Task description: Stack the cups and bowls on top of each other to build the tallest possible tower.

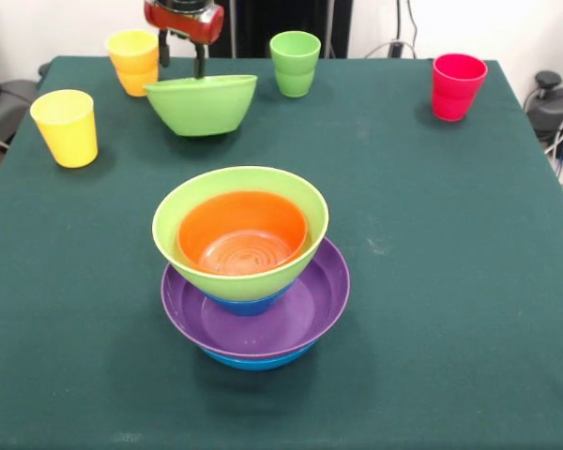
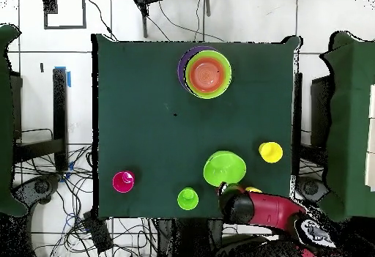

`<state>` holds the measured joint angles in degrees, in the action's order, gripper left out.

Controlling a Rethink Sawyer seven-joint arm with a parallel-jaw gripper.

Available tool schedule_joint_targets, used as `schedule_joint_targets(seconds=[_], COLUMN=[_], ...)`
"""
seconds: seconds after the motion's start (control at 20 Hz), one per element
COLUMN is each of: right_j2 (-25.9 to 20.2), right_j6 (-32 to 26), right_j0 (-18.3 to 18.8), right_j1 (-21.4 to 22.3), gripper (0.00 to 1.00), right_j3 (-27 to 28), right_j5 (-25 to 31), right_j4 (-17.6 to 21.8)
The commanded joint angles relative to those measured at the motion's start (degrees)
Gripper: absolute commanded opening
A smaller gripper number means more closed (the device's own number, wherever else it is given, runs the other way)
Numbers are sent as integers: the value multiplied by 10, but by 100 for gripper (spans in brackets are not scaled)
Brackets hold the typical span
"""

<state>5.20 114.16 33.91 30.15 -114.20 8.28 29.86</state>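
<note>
The hand [image 1: 183, 58] is at the far side of the table [image 1: 432, 281], with its two fingers open at the back rim of the second light green bowl [image 1: 202, 104]. One finger seems to be inside the wall and one outside. The bowl is tilted, its opening turned away from the front camera, and I judge that it rests on the cloth, because the open fingers do not hold it.

The tower [image 1: 251, 272] stands well apart from it, nearer to the front camera. From the bottom I can see a large blue bowl [image 1: 258, 359], the wide purple bowl [image 1: 310, 314], a small blue bowl [image 1: 249, 304], a light green bowl [image 1: 206, 272] and the small orange bowl [image 1: 242, 234] inside it.

The yellow cup [image 1: 66, 127], the orange-yellow cup [image 1: 134, 62], the light green cup [image 1: 295, 63] and the red cup [image 1: 457, 86] stand alone on the table.

The risks, as I judge them: a grip on one rim only is weak, so the smooth bowl can turn or slip during the carry. The orange-yellow cup is just beside the hand and can be knocked. If the tilted bowl arrives off centre, it can push the tower sideways or rest crooked on the orange bowl.
</note>
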Motion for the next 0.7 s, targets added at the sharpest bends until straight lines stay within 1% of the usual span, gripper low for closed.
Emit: schedule_joint_targets(seconds=[0.05,0.25,0.6,0.7], right_j2=[-40,-54,-70,-73], right_j6=[50,51,42,40], right_j0=[-30,-29,-21,-17], right_j1=[-44,-35,-12,-12], gripper=[100,100,100,100], right_j3=[35,16,6,7], right_j5=[-53,-51,-24,-25], right_j4=[9,-1,-9,-8])
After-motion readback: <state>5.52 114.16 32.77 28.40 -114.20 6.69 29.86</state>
